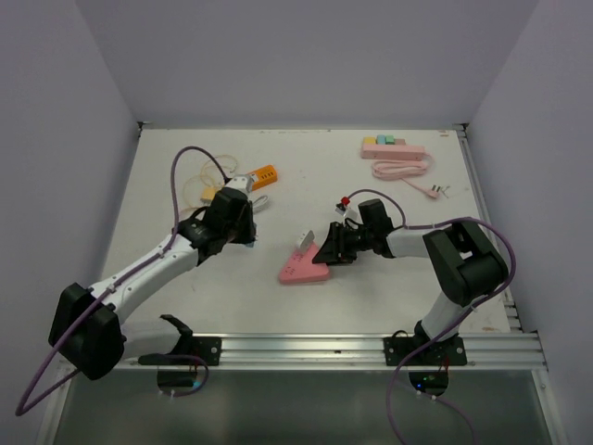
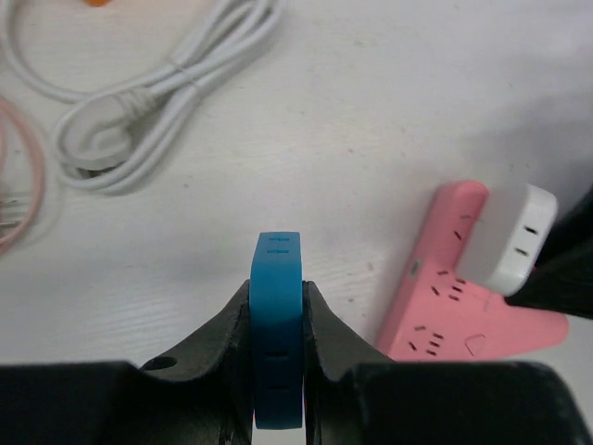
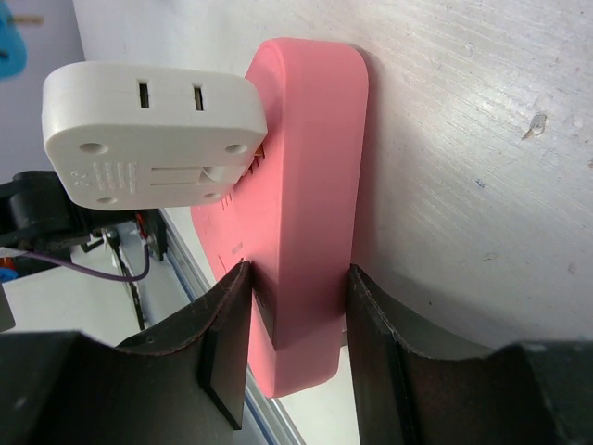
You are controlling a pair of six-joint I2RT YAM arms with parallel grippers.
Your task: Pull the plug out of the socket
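Left gripper (image 2: 276, 301) clenches a plain blue plug (image 2: 276, 269), seen edge-on and apart from the pink socket strip (image 2: 445, 297) on its right. Right gripper (image 3: 295, 306) grasps that strip's end. The moulded marks on the strip's white adapter (image 3: 153, 130) are too small to read.

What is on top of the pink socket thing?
A white plug adapter is stuck on the pink power strip. Its pins are covered where the two meet.
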